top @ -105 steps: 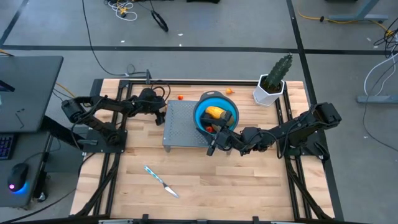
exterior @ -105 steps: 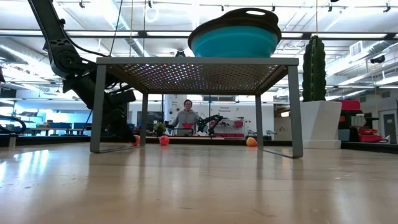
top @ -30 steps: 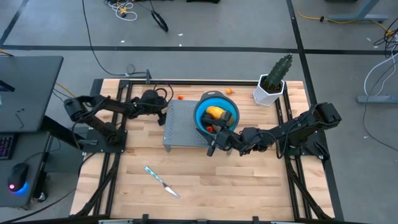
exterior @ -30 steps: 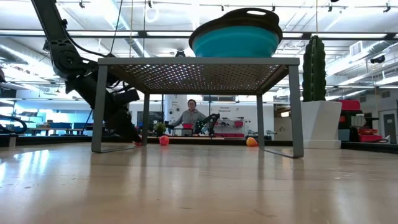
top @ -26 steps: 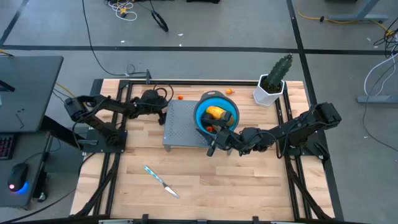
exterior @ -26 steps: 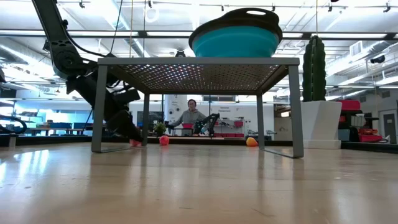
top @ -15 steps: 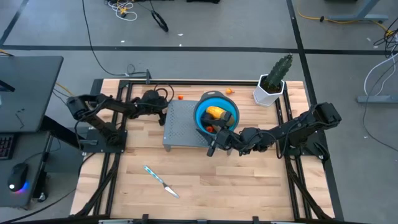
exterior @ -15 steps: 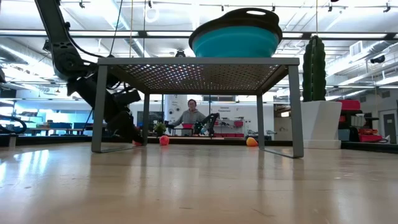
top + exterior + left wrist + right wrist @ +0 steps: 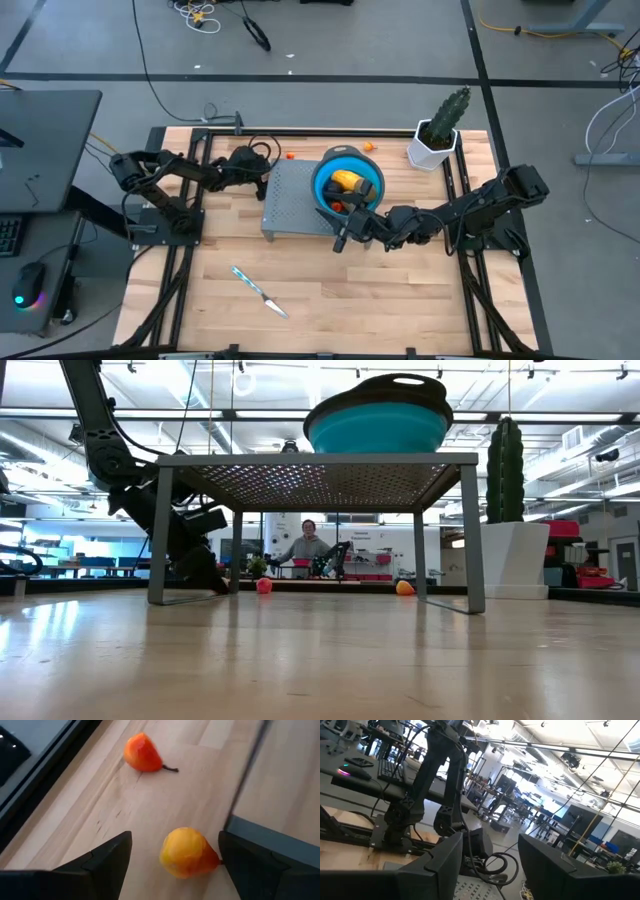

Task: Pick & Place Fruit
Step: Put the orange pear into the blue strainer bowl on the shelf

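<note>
The left gripper [image 9: 172, 857] stands wide open low over the table, a yellow-orange toy fruit [image 9: 186, 852] between its fingers, not clasped. The right gripper [image 9: 341, 238] is half open and empty beside the blue bowl [image 9: 329, 165].

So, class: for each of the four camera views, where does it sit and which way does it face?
High: overhead, facing down on table, both arms.
Low: tabletop height, facing across under the rack; left arm shows.
Left wrist: facing down past its open jaws at an orange fruit.
Right wrist: facing across the table, jaws apart.
High and low share the blue bowl.
</note>
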`<state>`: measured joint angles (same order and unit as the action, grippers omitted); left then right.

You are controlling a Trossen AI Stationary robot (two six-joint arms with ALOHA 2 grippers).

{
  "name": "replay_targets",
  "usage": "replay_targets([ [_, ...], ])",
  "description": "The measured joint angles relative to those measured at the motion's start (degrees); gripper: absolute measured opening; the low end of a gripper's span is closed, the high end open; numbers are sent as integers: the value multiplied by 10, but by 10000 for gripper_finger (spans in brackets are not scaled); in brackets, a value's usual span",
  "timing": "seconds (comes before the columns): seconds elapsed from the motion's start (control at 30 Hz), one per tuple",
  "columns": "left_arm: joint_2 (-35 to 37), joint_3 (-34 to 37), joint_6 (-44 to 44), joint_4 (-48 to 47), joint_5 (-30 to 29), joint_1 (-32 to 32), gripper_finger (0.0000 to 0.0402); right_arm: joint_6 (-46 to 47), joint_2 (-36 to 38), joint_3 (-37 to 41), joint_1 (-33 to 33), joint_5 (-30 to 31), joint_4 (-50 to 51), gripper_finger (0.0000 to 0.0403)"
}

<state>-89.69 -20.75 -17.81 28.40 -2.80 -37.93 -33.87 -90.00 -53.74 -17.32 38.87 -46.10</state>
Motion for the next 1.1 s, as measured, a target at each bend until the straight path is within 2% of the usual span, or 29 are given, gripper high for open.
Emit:
replay_targets([
  [0.17, 0, 0, 7, -2, 8, -1, 293, 0, 0, 0, 0, 0, 0, 202],
  [0.7, -3, -1, 9, -32, 30, -1, 173, 0, 0, 0, 0, 0, 0, 202],
  [1.1, -3, -1, 21, -37, 36, -1, 164, 0, 0, 0, 0, 0, 0, 202],
])
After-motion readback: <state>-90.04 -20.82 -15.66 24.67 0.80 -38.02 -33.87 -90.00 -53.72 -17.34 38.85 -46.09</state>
